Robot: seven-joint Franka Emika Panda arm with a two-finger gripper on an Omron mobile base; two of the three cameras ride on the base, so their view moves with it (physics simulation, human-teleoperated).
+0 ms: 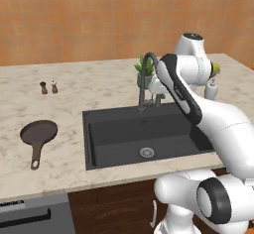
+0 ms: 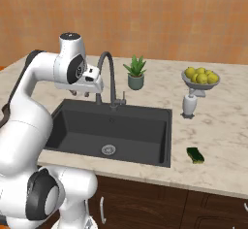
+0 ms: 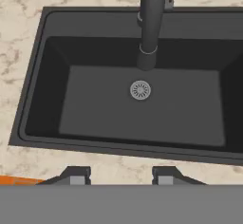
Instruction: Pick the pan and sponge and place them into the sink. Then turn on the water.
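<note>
Sink (image 1: 99,144): black basin set into the marble counter (image 1: 74,84), with a silver drain (image 1: 147,152) in its floor. In the left base view its right end is hidden behind the arm.

Faucet (image 2: 109,77): dark arched neck behind the basin. In the left base view it is partly covered by the arm; in the hand view its spout (image 3: 151,23) crosses the basin from the top edge and ends above the drain.

Pan (image 1: 38,134): lies flat on the counter left of the sink, well apart from it, handle pointing toward the front edge.

Sponge (image 2: 195,155): green, on the counter near the front edge, right of the sink and near its corner.

Gripper (image 3: 121,175): hangs above the sink, near its front rim. Finger tips (image 3: 78,174) stand well apart, open, with nothing between them. In the right base view the hand sits beside the faucet neck, its jaws hard to make out.

Other items: a potted plant (image 2: 135,73), a fruit bowl (image 2: 200,77) of lemons, a white dispenser (image 2: 189,104), and two shakers (image 1: 48,87) far left.
</note>
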